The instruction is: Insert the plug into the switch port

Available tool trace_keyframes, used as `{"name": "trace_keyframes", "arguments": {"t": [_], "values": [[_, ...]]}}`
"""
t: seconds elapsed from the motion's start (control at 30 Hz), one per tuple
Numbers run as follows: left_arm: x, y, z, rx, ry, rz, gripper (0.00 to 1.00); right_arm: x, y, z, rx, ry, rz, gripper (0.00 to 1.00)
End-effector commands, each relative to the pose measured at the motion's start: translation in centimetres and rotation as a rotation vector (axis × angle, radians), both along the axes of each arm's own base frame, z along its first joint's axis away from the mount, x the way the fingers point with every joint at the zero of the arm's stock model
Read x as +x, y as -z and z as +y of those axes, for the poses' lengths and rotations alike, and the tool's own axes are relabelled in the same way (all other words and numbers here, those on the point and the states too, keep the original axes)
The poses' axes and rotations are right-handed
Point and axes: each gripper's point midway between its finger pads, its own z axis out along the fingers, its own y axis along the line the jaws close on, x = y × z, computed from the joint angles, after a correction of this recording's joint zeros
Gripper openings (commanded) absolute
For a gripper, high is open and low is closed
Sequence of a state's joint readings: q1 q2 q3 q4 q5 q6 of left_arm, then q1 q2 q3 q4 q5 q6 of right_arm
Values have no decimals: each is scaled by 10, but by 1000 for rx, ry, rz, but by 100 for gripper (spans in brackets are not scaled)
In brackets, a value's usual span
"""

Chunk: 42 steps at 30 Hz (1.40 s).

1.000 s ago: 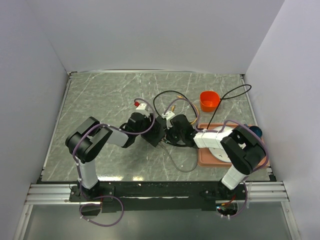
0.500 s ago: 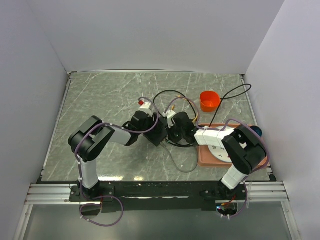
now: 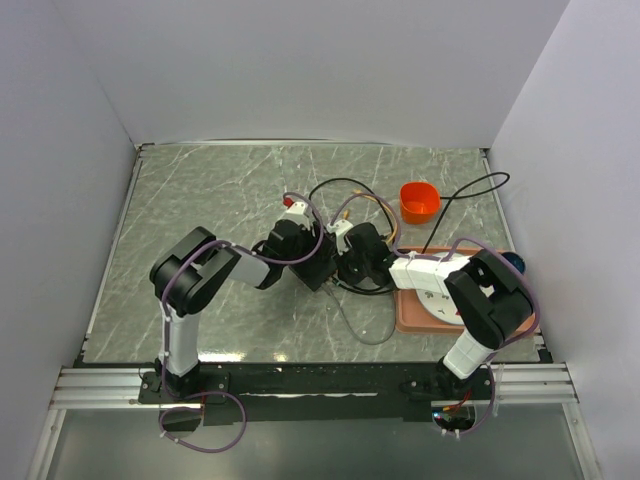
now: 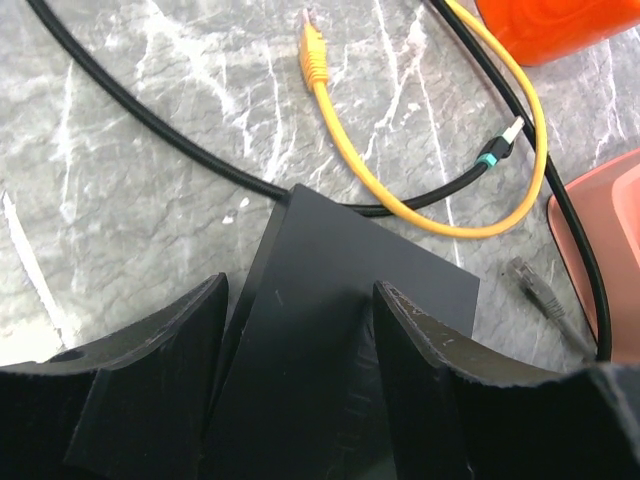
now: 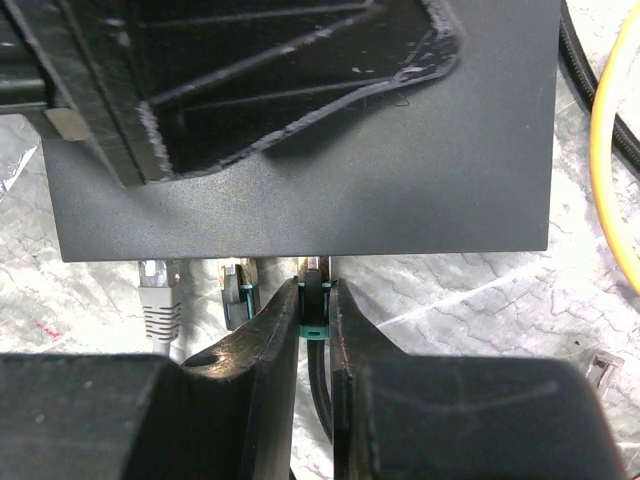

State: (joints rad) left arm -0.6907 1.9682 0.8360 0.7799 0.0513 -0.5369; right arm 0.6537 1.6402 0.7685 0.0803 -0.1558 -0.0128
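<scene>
Since a second ago the left arm's elbow swings inward toward the table centre, and the left gripper (image 4: 300, 300) carries the switch (image 4: 330, 250) slightly away from the bases and to the right. Right arm barely shifts.

Current state:
- Switch sits mid-table (image 3: 200, 190), between the two wrists. Left fingers bracket it and press on both sides, so I read it as clamped.
- Right gripper (image 5: 315, 300) is pinched tight on the plug (image 5: 314, 285), a black-cabled one with a teal collar. Its tip touches the switch's near edge. The sockets are hidden under that edge, so I cannot tell whether the tip has entered a port.
- A grey plug (image 5: 158, 290) and a second teal-clipped plug (image 5: 238, 285) sit at the same edge, just to the left.
- Loose yellow cable (image 4: 400, 200) lies beyond the switch. Orange cup (image 3: 420, 200) and tray (image 3: 410, 318) stand off to the right.

Risks, as judged:
- Tip may be off the port and butt against the housing. Pushing then would bend the plug or twist it in the narrow pinch.
- A hard push could slide or tilt the switch in the left grip and spoil the alignment.
- The neighbouring plug is close, so the right fingers could nudge it.
</scene>
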Motion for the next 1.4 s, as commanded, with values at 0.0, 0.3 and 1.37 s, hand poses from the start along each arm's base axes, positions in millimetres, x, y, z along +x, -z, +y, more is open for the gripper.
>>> {"name": "trace_keyframes", "arguments": {"t": [0.0,0.3,1.37], "values": [[-290,-28,-126,-232,1004,463,58,50,-185,131,603,-275,-506,0],[-296,-21,-126,-232,1049,463,57,57,-189,112,721,-237,-415,0],[-142,-16,-58,-79,525,342,73,67,-130,49,548,14,-324,73]]}}
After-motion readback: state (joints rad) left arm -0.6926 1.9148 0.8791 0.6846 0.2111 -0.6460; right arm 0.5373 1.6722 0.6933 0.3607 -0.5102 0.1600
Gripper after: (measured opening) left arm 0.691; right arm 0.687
